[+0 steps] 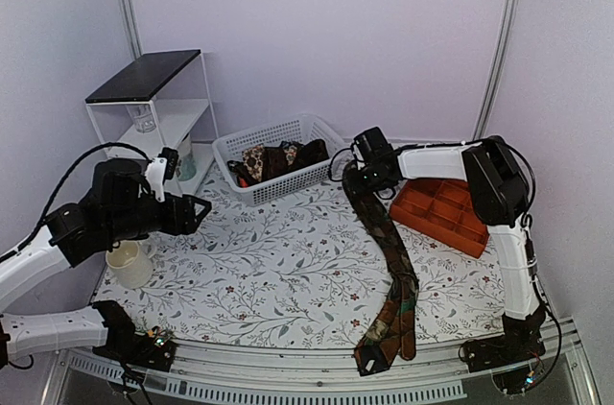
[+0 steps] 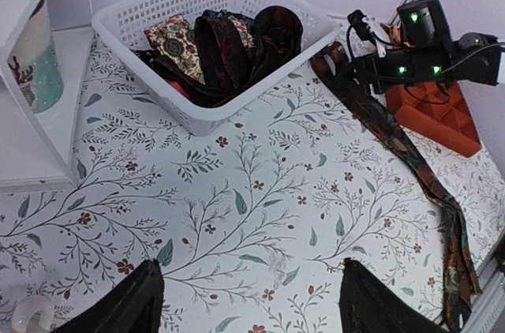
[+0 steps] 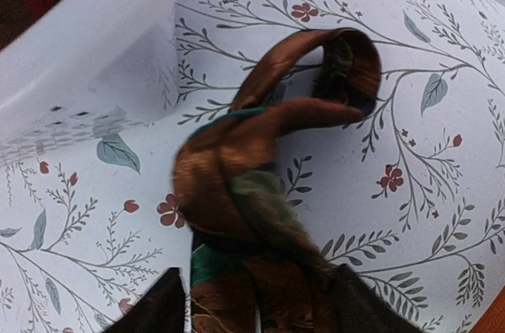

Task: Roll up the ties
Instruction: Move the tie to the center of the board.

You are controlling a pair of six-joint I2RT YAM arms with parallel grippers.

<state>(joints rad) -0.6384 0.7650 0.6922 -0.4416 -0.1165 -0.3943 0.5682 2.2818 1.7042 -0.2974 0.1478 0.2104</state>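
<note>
A long brown, green and rust tie [image 1: 389, 251] lies on the floral tablecloth, from beside the white basket [image 1: 278, 186] to the near edge. Its far end is curled into a loop [image 3: 237, 159]. My right gripper [image 3: 260, 274] straddles the tie just behind that loop, jaws open, with a sliver of cloth showing by the left finger [image 3: 162, 305]. In the top view that gripper [image 1: 357, 178] sits at the tie's far end. More ties [image 2: 229, 41] are heaped in the basket [image 2: 197, 116]. My left gripper [image 2: 248, 266] hovers open and empty over the cloth, at the left [image 1: 197, 213].
An orange compartment tray [image 1: 446, 213] lies right of the tie. A white shelf unit [image 1: 144, 79] stands at the back left with a teal printed cup [image 2: 31, 57] on its lower level. A cream mug [image 1: 129, 266] sits near the left arm.
</note>
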